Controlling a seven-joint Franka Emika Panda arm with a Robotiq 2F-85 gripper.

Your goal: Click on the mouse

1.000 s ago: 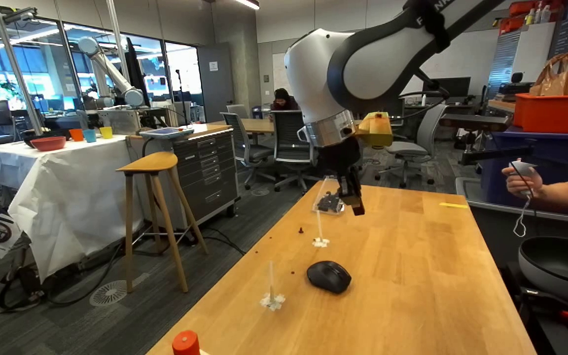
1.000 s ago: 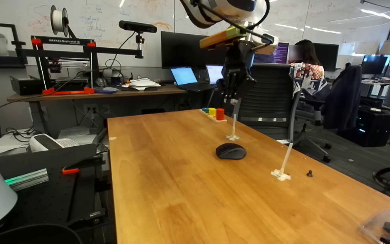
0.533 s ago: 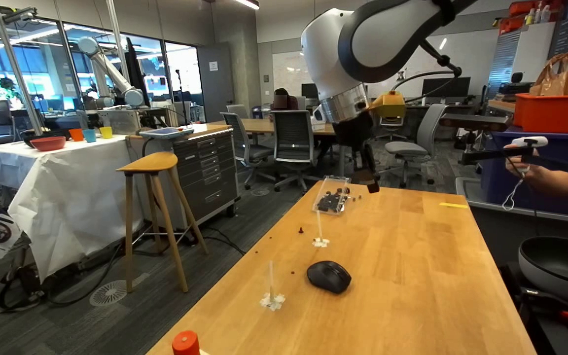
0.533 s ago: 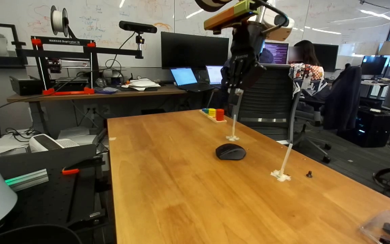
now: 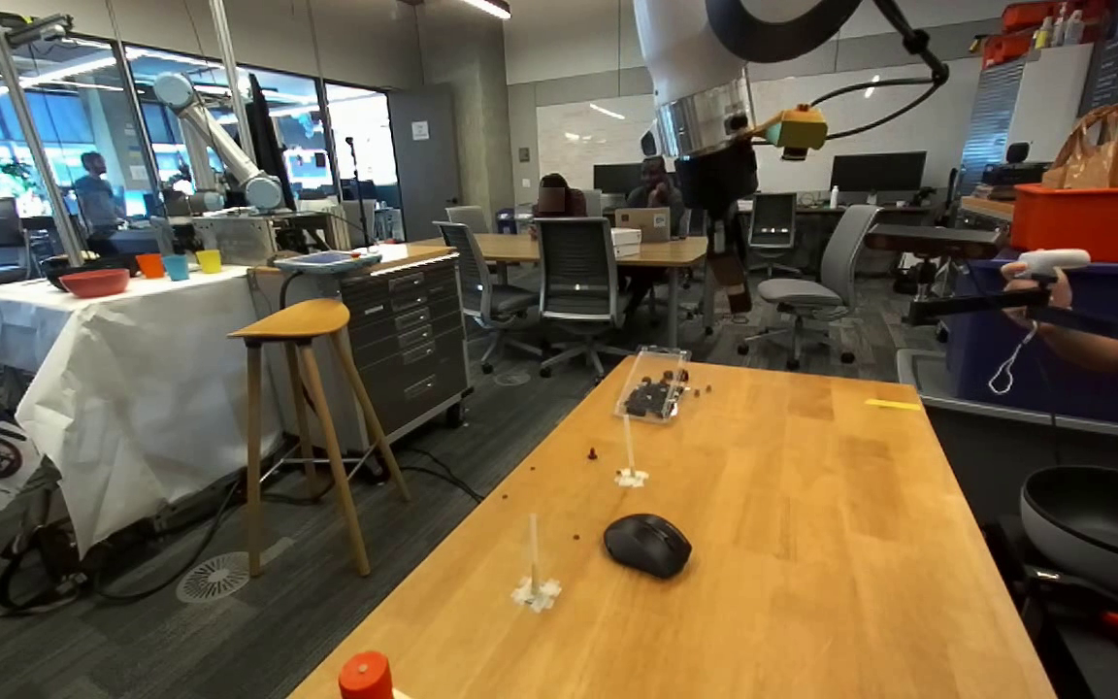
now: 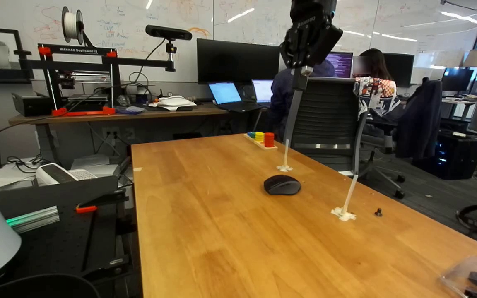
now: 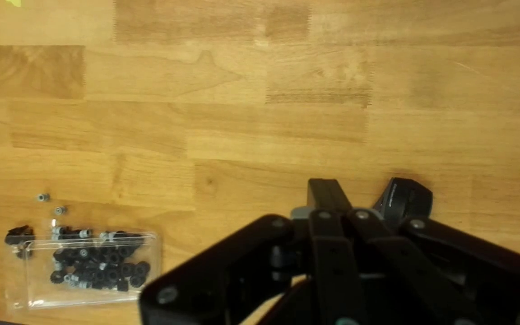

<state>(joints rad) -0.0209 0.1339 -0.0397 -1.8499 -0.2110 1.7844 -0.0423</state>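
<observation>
On the wooden tabletop (image 5: 792,582), the black computer mouse (image 5: 647,546) lies near two thin pale rods (image 6: 350,193), well apart from a clear plastic box (image 7: 90,299) of small dark parts (image 7: 127,270). High above the tabletop, the Robotiq gripper (image 7: 329,195) hangs with its fingers together.

High in an exterior view my arm (image 5: 680,44) is white and dark grey, my wrist ring (image 5: 709,116) silver, my cable (image 5: 939,76) black; my black hand (image 6: 299,82) wears ROBOTIQ lettering (image 6: 306,22) and silvery screws (image 7: 167,294).
</observation>
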